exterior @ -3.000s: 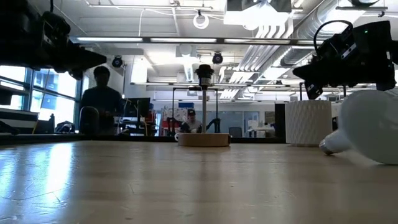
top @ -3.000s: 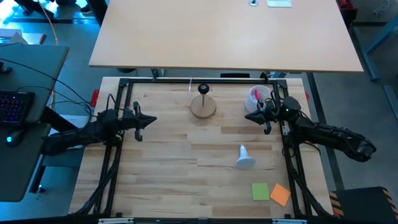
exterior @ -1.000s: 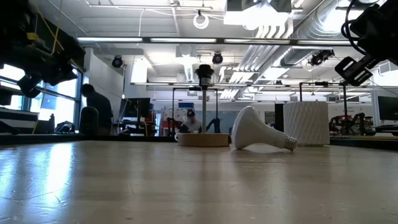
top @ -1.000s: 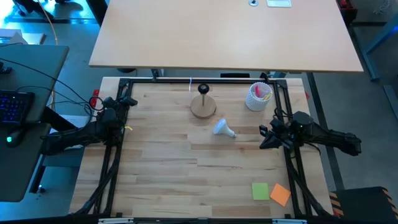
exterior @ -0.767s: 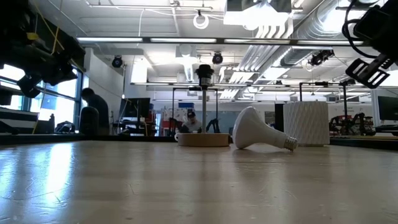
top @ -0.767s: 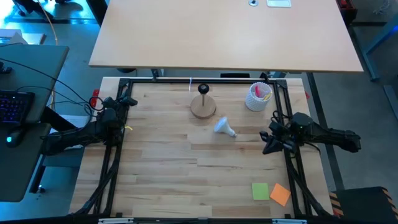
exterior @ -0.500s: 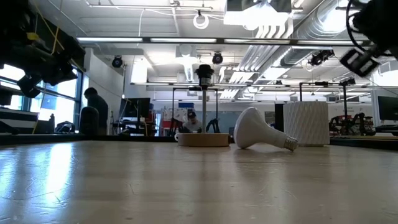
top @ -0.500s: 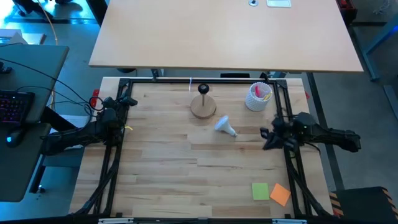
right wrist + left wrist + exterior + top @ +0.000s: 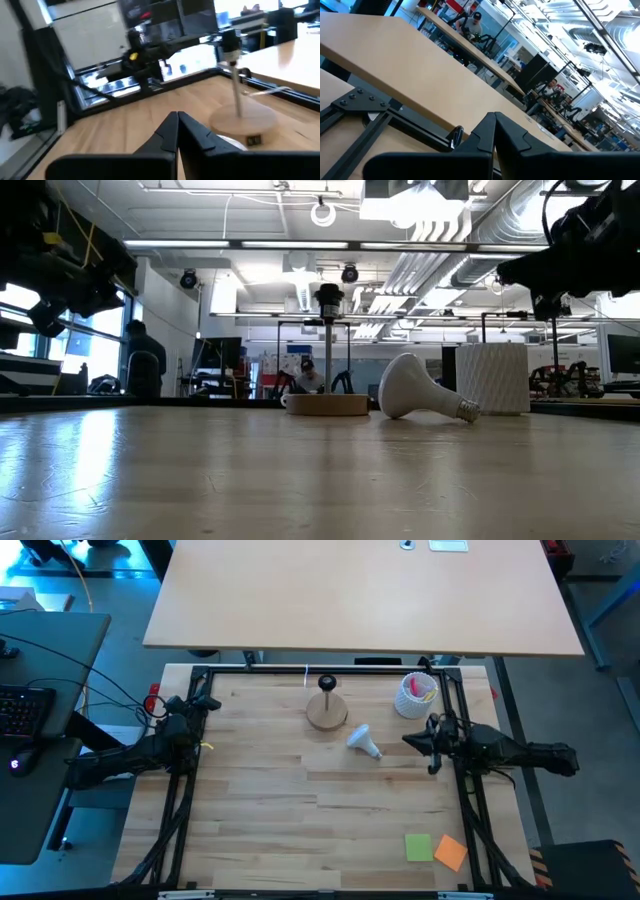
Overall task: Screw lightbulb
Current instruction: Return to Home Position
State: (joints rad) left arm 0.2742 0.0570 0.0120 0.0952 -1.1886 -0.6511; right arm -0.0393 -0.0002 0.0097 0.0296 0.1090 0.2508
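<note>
L gripper (image 9: 493, 121) sits at the table's L edge, over the black frame rail, well apart from everything else. Fingers pressed together, nothing btwn them.

Nearer the middle, at the table's far side, the round wooden stand (image 9: 327, 713) w/ its black socket knob (image 9: 327, 683) on top; socket has no bulb in it.

The lightbulb (image 9: 362, 740) lies on its side on the wood, just R of and nearer than the stand, btwn the stand and the R gripper. Can't tell if it touches the stand's base. White frosted, round globe tapering to a narrow neck. Globe end faces the stand; the screw base points out toward the R side. In the low view the threads look greyish at the tip.

White ribbed cup (image 9: 416, 696) w/ pink items stands at the far R corner.

R gripper (image 9: 176, 120) hangs near the bulb, off its base end, not touching. Fingers closed together, holding nothing.
</note>
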